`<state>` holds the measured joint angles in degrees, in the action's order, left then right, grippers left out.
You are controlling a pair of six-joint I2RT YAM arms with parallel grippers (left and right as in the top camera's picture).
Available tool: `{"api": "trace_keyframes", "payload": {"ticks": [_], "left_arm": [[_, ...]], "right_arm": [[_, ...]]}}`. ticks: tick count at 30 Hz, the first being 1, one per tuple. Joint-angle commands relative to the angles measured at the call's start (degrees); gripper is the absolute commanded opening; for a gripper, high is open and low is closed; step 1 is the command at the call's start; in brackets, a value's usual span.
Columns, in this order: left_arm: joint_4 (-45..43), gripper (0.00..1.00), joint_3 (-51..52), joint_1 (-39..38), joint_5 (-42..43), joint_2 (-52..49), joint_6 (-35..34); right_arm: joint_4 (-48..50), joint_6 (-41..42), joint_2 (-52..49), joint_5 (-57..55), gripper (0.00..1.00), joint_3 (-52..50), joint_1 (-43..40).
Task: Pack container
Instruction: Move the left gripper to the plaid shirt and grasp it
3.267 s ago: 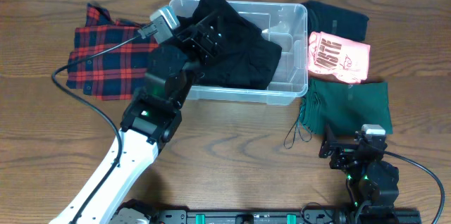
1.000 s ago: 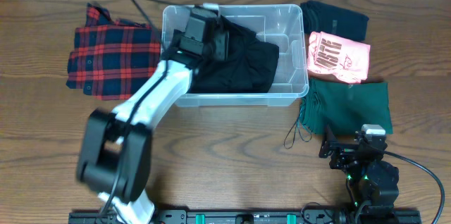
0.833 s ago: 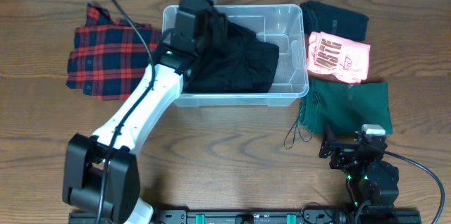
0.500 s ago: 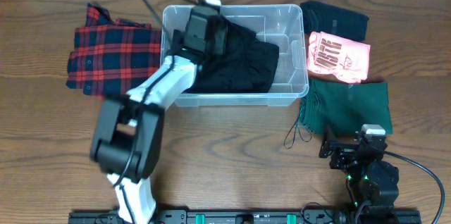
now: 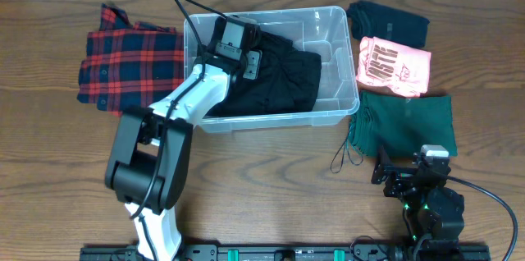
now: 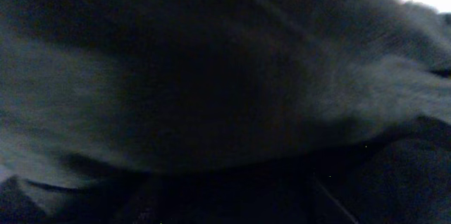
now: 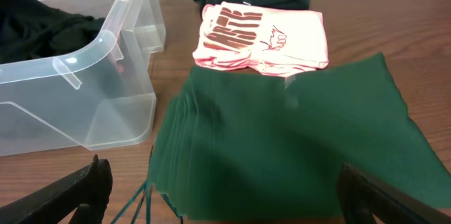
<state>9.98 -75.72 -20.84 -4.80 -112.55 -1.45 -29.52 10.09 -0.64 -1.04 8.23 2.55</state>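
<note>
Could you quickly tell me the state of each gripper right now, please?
Left gripper: cannot tell; black garment fills its wrist view.
Right gripper: open, empty.

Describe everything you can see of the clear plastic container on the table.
The container is a clear, colourless rectangular plastic bin with rounded corners and moulded ridges inside its walls. It stands open, lidless, on the wooden table, slightly askew. A black garment fills its left and middle; its right end is bare. The left gripper reaches into it, onto the garment.

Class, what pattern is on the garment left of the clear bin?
The shirt is red and dark plaid, clearest in the overhead view.
</note>
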Motion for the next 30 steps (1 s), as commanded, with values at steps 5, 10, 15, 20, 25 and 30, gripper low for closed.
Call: {"api": "trace_keyframes", "payload": {"ticks": [5,10,15,20,25,30], "left_arm": [[1.8,0.91,-4.2,0.5,2.8,18.1,-0.1],[7.8,0.98,-4.3,6.7,2.6,31.3,-2.5],[22.0,0.98,-4.3,23.9,2.7,37.4,-14.9],[29.5,0.98,-4.1,40.2,11.7,34.9,-18.4],[30.7,0.98,-4.0,51.5,25.4,27.9,-20.1],[32.7,0.98,-4.0,60.3,36.0,17.4,-22.8]], "right_arm": [[-0.1,0.6,0.3,0.0,0.99,-0.1,0.4],[-0.1,0.6,0.3,0.0,0.99,-0.1,0.4],[-0.1,0.6,0.3,0.0,0.99,-0.1,0.4],[-0.1,0.6,0.3,0.0,0.99,-0.1,0.4],[-0.1,0.6,0.3,0.0,0.99,-0.1,0.4],[-0.1,0.6,0.3,0.0,0.99,-0.1,0.4]]}}
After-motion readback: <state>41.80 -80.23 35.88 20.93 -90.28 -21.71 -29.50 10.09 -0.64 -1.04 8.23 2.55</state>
